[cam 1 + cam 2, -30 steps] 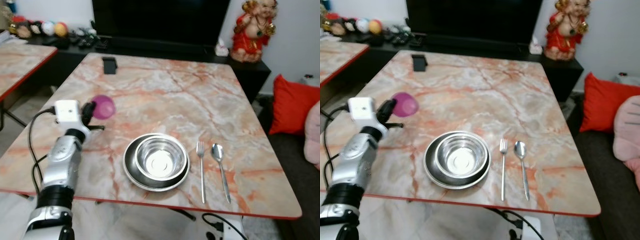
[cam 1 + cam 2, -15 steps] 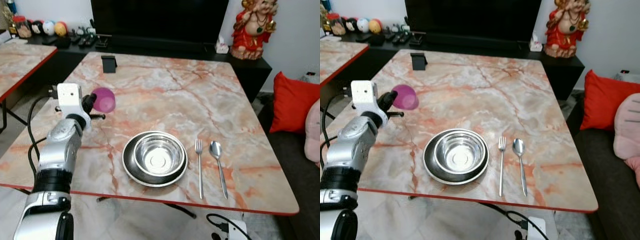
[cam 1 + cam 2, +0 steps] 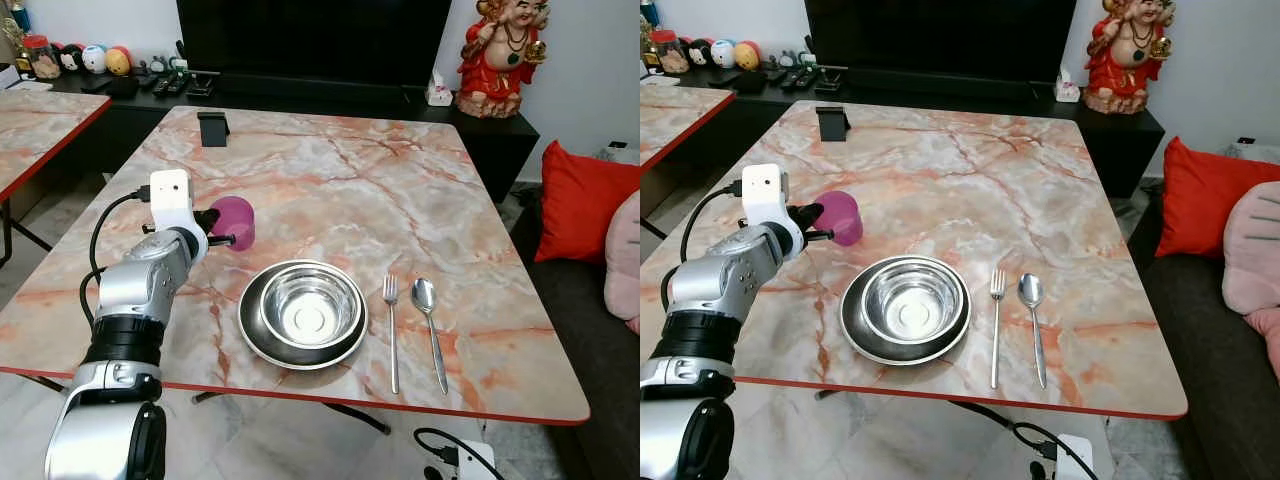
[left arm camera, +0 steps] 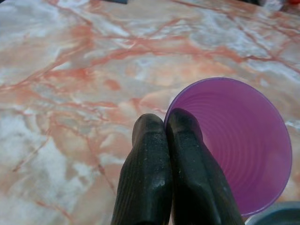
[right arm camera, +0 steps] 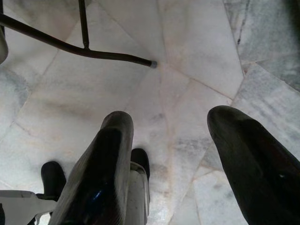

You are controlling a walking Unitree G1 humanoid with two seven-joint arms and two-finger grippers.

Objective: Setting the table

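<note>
A: Layout, big to small?
B: Marble desk (image 3: 400, 180); steel bowl (image 3: 308, 310) nested in a dark plate (image 3: 256, 338) near the front edge. Fork (image 3: 391, 330) & spoon (image 3: 428, 320) lie side by side toward the right edge.
A: Cup?
B: Purple cup (image 3: 236, 221) tipped on its side toward the left edge, held by left gripper (image 4: 168, 136), fingers pressed together pinching its rim.
A: Right gripper?
B: Right gripper (image 5: 171, 154) hangs idle w/ fingers spread over the floor (image 5: 187, 42).
</note>
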